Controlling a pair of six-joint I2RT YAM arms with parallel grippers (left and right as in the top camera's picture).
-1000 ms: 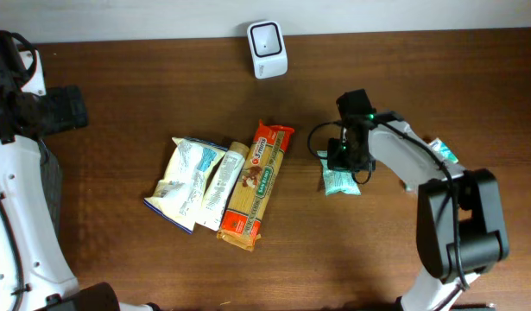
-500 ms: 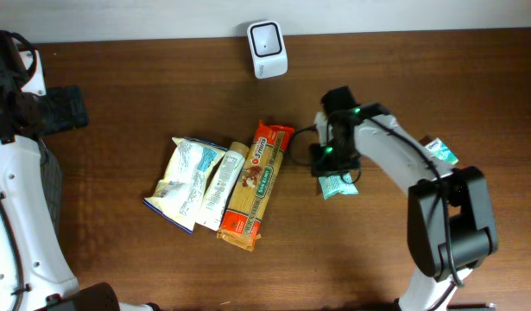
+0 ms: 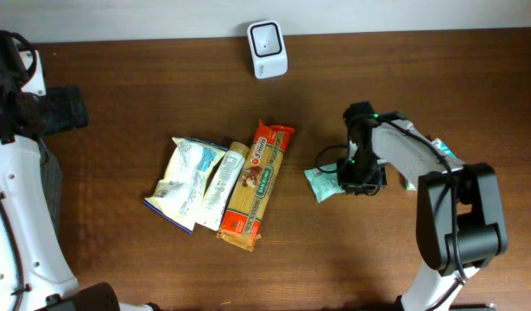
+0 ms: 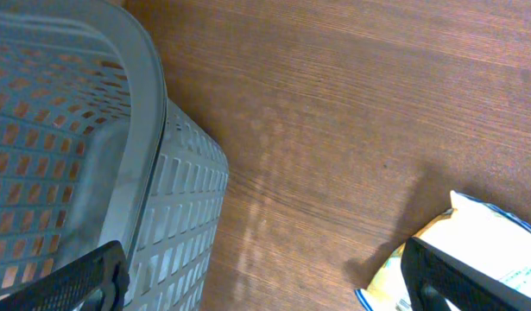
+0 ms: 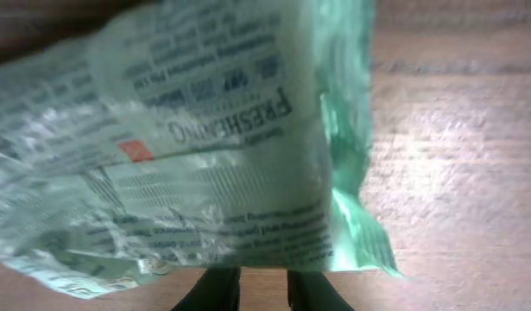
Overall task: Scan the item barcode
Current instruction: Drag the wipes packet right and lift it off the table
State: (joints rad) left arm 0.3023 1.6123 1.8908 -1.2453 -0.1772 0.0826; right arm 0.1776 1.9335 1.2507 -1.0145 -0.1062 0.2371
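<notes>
So your mint-green packet (image 3: 322, 182) sits on the right half of the wooden table (image 3: 161, 95), just right of the pile of groceries in the middle and well below the white scanner (image 3: 267, 49) at the far edge. In the overhead view it lies right against the right gripper (image 5: 263, 291). In the right wrist view it fills roughly the left two thirds of the frame, crinkly foil with small dark print facing the camera, too blurry to read properly. Your right fingers (image 5: 312, 294) poke in at the bottom, pulled close together, and they look like they're pinching the packet's lower edge.

Next out is the pile: an orange pasta pack (image 3: 258, 183), a cream-coloured pouch (image 3: 224, 180) leaning on it, and a white-and-blue bag (image 3: 186, 177) on the left, all touching. There's another green wrapper (image 3: 444, 152) peeking out behind your right arm.

The left gripper (image 4: 265, 281) is way over at the left side with its fingers spread wide and holding nothing. Its camera looks down on a grey mesh basket (image 4: 166, 164) and bare wood, with a corner of that white-and-blue bag showing at the lower right.
</notes>
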